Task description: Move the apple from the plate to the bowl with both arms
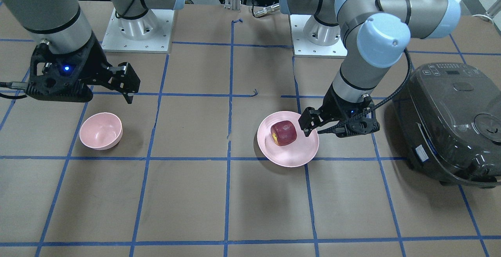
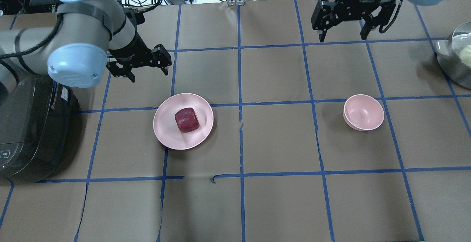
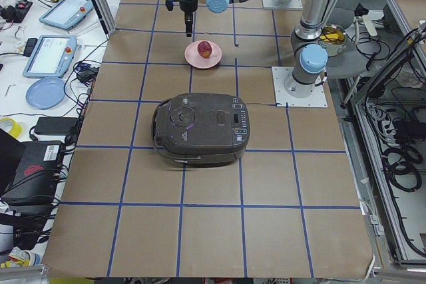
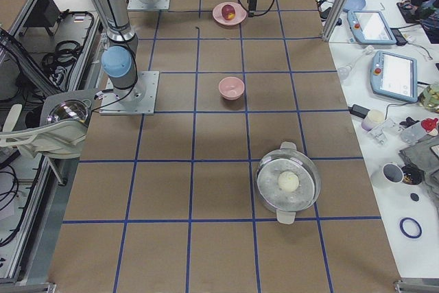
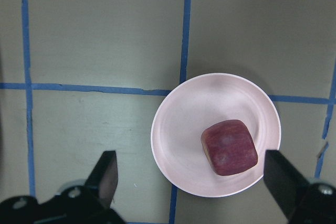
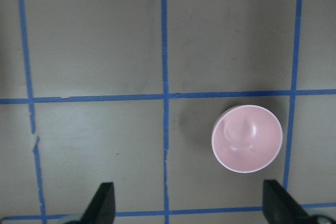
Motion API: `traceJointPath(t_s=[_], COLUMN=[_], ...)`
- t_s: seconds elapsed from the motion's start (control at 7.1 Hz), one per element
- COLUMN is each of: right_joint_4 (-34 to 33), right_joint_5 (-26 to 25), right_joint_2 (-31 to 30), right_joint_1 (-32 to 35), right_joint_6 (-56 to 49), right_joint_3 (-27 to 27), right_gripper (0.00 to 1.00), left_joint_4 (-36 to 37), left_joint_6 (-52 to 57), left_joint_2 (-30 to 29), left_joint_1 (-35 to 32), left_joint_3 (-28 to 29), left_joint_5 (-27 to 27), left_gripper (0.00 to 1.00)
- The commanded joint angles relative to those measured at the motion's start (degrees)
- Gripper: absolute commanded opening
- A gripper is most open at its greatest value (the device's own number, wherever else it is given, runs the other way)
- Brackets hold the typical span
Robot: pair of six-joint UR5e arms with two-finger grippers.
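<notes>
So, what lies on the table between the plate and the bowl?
Nothing stands between the plate and the bowl: only bare brown table cover crossed by blue tape lines. The overhead view shows it plainly.

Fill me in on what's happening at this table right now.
The job is moving the apple into the bowl, and it has not started. The apple sits on the plate, untouched, and the bowl is empty. The left gripper hangs open near the plate, gripping nothing. The right gripper hangs open and empty, up above the table near the bowl.
</notes>
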Motion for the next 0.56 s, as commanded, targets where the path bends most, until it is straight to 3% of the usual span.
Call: traceJointPath(t_s=[0.0,0.28,0.42], right_joint_4=[-8.5,-29.9,-37.6], right_joint_5=[0.3,0.3,0.5], right_joint_2=[0.2,2.3,4.6], right_joint_1=[-12.0,-15.6,-17.2], right_joint_6=[-10.4,-14.5,-17.6], right_joint_3=[11.9,26.1,31.0], right_gripper=[1.00,1.00,0.92], left_joint_4=[2.3,4.2,5.5], left_joint_6=[-9.2,-9.4,-10.0], left_joint_2=[-4.2,-7.1,-8.1], left_joint_1=[-1.2,-2.0,-2.3], left_joint_3=[-2.8,-5.7,-5.8], left_joint_5=[-2.8,-3.2,-3.4], left_gripper=[1.00,1.00,1.00])
